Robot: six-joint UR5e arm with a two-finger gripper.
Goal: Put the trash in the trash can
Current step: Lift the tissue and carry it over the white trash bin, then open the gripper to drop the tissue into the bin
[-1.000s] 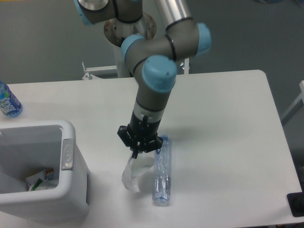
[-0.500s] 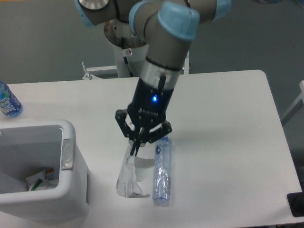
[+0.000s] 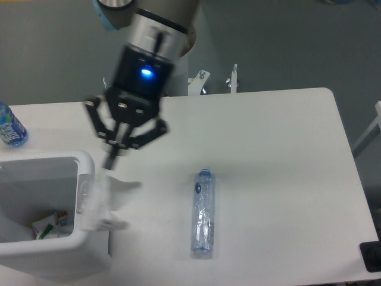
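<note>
While its fingers stay pinched together on the top of the wrapper [image 3: 102, 199], the gripper [image 3: 113, 159] hangs beside the trash can [image 3: 89, 250] rim. The wrapper dangles blurred beneath it, over the rim; the crushed bottle [image 3: 202, 213] lies on the table [image 3: 280, 179] well off toward the other side.

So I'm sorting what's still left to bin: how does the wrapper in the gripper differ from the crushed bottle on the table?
The wrapper hangs in the air from the gripper, blurred, at the trash can rim; the crushed bottle lies flat on the table, untouched. The wrapper is a crumpled, shapeless sheet; the crushed bottle is long and narrow with a bluish cap. Both are pale, see-through plastic and both are outside the can.
</note>
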